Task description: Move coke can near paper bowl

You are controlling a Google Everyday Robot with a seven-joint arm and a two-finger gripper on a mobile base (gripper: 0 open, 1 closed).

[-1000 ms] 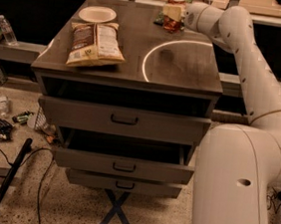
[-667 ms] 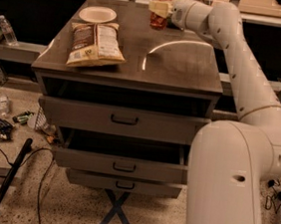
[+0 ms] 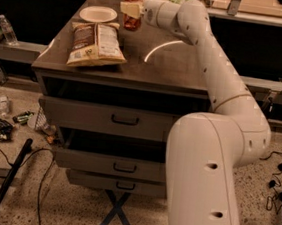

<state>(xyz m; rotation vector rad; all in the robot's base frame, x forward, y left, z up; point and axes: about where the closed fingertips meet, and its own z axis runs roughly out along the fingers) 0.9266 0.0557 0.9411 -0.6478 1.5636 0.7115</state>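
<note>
The coke can (image 3: 132, 20), red with a silver top, stands upright near the back of the dark cabinet top (image 3: 171, 62). My gripper (image 3: 131, 8) reaches in from the right and is shut on the can around its upper part. The paper bowl (image 3: 98, 14), a shallow off-white dish, lies at the back left of the top, a short way left of the can. The can is close to the bowl's right rim without touching it.
A brown-and-white chip bag (image 3: 94, 43) lies in front of the bowl. My white arm (image 3: 219, 82) crosses the right side of the top. The drawers (image 3: 125, 120) below stand partly open. A water bottle (image 3: 8, 29) stands on a left ledge; litter lies on the floor.
My gripper has carried the coke can leftward across the back of the cabinet top, from the right side to a spot next to the paper bowl.
</note>
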